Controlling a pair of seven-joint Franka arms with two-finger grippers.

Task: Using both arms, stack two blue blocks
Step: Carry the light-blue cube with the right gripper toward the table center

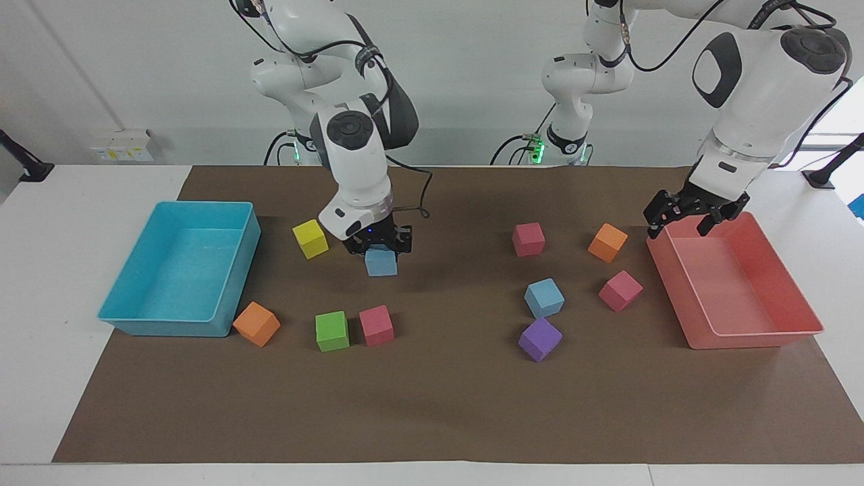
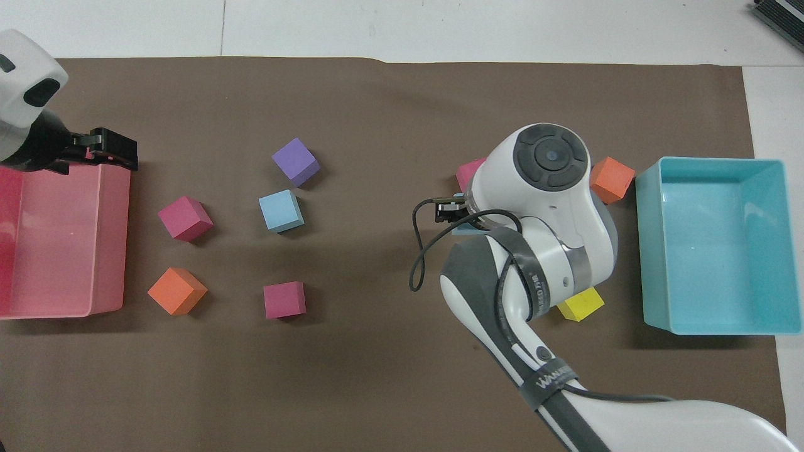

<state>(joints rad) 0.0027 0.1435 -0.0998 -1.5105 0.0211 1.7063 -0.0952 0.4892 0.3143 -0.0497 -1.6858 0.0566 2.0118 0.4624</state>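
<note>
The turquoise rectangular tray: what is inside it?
Nothing can be seen inside the turquoise rectangular tray: both views show its bare floor. The right arm's white body does not cover it in the overhead view, so no part of its inside is hidden.

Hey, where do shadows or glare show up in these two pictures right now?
Facing view: a soft shadow lies on the mat under the blue block held by the right gripper. Overhead view: a pale sheen on the turquoise tray's floor, a dark shadow along its nearer wall.
</note>
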